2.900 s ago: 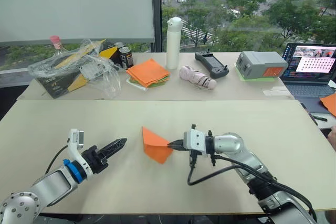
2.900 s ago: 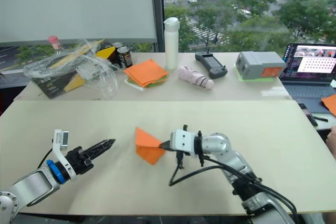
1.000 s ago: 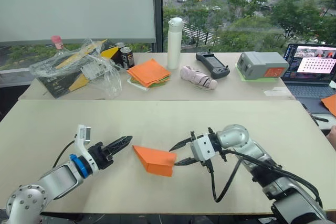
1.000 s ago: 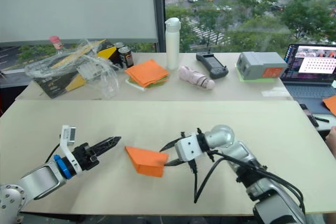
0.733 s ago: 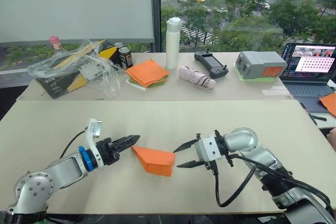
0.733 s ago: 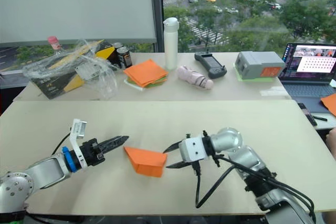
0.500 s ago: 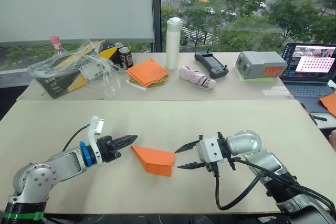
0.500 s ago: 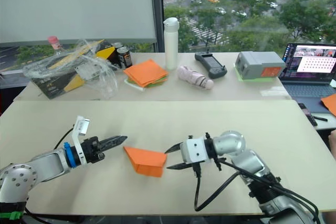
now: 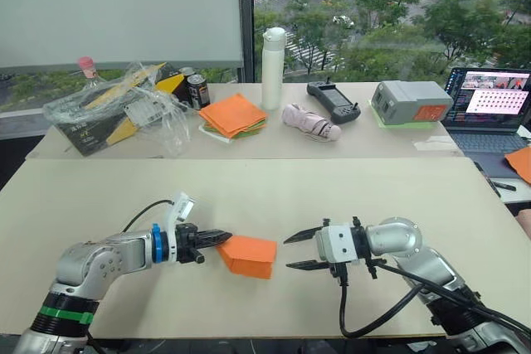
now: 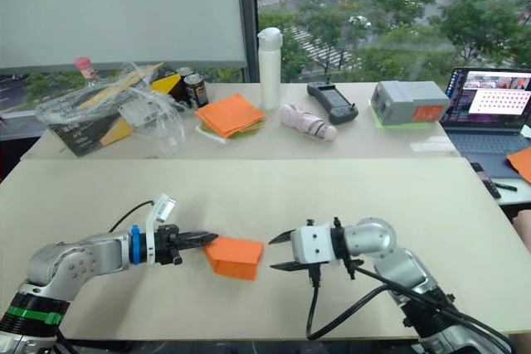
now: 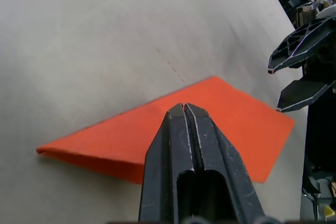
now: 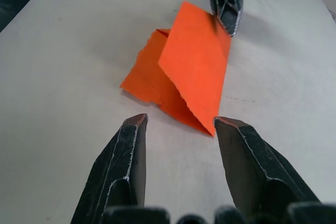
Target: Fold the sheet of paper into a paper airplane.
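Observation:
The sheet of paper lies on the near table, bright orange and folded into a small wedge with its upper flap slightly raised. My left gripper is shut, and its closed tips rest on the fold's left edge. Whether any paper is pinched between them cannot be seen. My right gripper stands open just right of the paper, a short gap away, with nothing between its fingers.
The far table holds a pile of orange and green sheets, a white bottle, a plastic-wrapped box, a can, a black controller, a grey box and a laptop.
My left gripper has shut and slid right until its tips reached the paper's left edge. The right gripper has let go of the paper and backed off to the right, now open.

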You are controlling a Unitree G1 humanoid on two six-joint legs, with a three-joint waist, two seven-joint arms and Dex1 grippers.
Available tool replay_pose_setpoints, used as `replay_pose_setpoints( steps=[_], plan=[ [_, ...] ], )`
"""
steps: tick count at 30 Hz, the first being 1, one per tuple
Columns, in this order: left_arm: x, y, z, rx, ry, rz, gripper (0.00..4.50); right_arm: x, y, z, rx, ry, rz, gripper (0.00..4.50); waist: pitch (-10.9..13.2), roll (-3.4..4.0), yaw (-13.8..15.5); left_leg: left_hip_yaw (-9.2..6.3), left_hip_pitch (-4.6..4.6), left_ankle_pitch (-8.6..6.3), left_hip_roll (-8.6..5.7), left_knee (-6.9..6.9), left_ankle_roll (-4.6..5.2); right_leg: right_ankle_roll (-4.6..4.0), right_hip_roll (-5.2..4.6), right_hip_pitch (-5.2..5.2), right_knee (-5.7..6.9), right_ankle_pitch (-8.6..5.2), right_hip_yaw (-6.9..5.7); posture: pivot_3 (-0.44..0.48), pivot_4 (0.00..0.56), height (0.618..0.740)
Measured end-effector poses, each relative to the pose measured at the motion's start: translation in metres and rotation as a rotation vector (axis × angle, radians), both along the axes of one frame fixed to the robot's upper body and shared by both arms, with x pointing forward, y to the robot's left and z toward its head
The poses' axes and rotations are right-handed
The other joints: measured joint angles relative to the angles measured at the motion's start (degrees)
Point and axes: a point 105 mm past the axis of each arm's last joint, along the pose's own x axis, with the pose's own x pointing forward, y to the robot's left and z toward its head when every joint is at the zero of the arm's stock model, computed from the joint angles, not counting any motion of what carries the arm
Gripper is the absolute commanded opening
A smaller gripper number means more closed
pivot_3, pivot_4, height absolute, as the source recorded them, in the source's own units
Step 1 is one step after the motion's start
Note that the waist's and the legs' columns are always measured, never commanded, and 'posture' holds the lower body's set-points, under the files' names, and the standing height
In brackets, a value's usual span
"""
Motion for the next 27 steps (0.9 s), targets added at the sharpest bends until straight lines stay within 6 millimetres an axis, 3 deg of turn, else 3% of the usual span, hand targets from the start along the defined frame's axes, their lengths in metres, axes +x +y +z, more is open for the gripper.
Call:
replay_pose_setpoints(
  steps=[17,27],
  plan=[
    [0.003,0.002,-0.014,0.043,0.004,-0.025,0.03,-0.003,0.002,0.004,-0.005,-0.129,0.049,2.27,-0.01,-0.01,0.13,0.0,0.0,0.0,-0.01,0.05,0.0,0.0,-0.01,0.01,0.04,0.0,0.0,0.0,0.15,0.74],
    [0.001,0.004,-0.015,0.043,0.007,-0.023,0.03,0.001,0.01,-0.014,0.027,-0.233,0.075,2.27,-0.01,-0.01,0.02,0.0,0.06,0.0,0.0,0.05,0.0,0.0,0.0,0.01,0.19,0.0,0.0,0.0,0.15,0.74]
  ],
)
